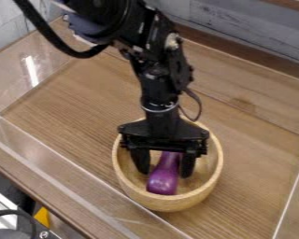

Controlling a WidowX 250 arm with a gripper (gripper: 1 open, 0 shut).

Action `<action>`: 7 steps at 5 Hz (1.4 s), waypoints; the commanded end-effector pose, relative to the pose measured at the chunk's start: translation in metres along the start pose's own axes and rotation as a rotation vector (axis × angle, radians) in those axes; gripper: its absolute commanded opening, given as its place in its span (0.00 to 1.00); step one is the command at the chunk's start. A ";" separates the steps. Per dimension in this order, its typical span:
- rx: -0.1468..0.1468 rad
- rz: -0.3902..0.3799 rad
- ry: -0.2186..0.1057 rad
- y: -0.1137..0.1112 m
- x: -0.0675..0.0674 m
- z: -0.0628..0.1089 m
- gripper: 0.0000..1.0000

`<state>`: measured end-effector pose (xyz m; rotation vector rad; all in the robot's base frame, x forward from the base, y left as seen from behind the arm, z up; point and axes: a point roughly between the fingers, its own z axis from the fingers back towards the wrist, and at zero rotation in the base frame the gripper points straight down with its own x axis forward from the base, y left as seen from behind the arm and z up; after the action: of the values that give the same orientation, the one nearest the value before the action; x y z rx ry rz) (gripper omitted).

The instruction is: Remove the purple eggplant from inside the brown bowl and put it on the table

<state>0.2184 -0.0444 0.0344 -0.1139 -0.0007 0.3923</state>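
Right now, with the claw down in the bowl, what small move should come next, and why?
Probably close the claw on the purple eggplant. Its fingers stand open on either side of the eggplant, inside the brown bowl, pointing down. Whether it is low enough is hard to tell, so a slight further descent may come first.

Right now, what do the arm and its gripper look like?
The arm is all black, built of rounded, chunky segments, with a black cable looping beside the upper links. A cylindrical wrist ends in the black gripper: a wide crossbar carrying two straight, slim fingers. No markings are legible.
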 end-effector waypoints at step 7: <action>-0.027 -0.051 -0.044 -0.034 0.005 0.004 1.00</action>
<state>0.2314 -0.0717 0.0332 -0.1193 -0.0149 0.3463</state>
